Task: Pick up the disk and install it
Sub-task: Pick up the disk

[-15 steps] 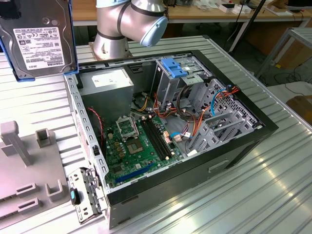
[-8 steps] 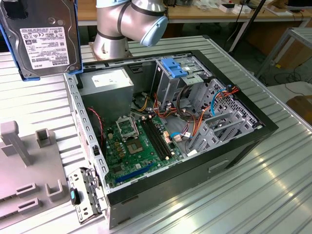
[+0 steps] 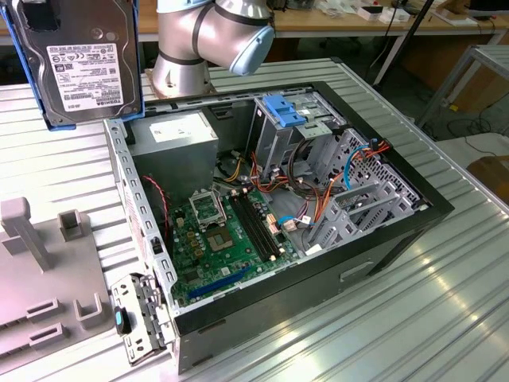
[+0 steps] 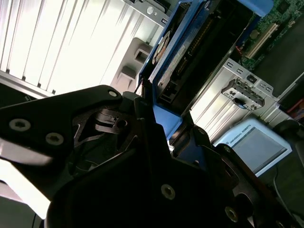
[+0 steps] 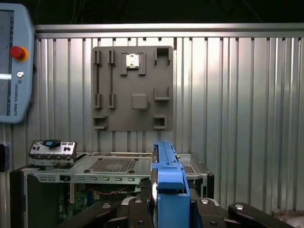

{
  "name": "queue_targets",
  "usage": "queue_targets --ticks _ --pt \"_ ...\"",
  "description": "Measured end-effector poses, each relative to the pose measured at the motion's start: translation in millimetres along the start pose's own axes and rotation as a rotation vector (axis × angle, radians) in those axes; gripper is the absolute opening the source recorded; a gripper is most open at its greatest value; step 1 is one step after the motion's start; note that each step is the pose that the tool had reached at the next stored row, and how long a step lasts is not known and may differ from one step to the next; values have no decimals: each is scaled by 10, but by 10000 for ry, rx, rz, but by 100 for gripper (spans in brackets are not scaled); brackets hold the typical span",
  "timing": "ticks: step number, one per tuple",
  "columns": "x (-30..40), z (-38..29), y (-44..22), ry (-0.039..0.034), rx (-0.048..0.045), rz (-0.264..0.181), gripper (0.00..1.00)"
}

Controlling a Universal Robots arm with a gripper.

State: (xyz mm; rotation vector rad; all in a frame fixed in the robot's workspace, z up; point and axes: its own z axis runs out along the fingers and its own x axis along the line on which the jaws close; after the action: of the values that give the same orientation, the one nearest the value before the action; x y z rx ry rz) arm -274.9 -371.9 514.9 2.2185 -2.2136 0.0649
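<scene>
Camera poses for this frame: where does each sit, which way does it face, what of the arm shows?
Exterior view: off-robot, looking down into the open computer case; the arm shows behind it.
First wrist view: on the arm, facing the grey fixture plate past the disk, seen edge-on.
Second wrist view: on the arm, looking along the tool, clamped on the disk.
Shared: the disk, in all three.

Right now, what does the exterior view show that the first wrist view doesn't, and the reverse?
Exterior view: the disk's labelled face, the arm's joint and the blue-topped cage. First wrist view: the disk edge-on in the end effector, and a pendant with a red button. Both: the disk, the open computer case, the grey fixture plate.
</scene>
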Motion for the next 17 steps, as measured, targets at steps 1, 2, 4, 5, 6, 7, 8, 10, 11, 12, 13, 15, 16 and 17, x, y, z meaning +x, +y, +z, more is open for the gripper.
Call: queue_targets --ticks 1,2,4,5,6,7,8,10,11,12,13,15,16,17 --pt "0 1 -15 -1 1 0 37" --pt "0 1 -40 0 0 0 37" --pt "0 2 -65 0 1 0 37" --pt "0 3 -84 0 0 0 37" --pt "0 4 -99 -1 1 0 37" --pt "0 4 -110 0 1 1 37" --pt "0 5 -138 -1 1 0 37" --pt "0 6 -181 0 0 0 37" --pt "0 6 -208 0 0 0 37" --pt "0 7 -219 0 0 0 37" --pt "0 7 -229 0 1 0 37" --pt "0 9 -268 0 0 0 37" --pt "1 10 -292 -1 1 0 37" --pt "0 11 -314 0 1 0 37"
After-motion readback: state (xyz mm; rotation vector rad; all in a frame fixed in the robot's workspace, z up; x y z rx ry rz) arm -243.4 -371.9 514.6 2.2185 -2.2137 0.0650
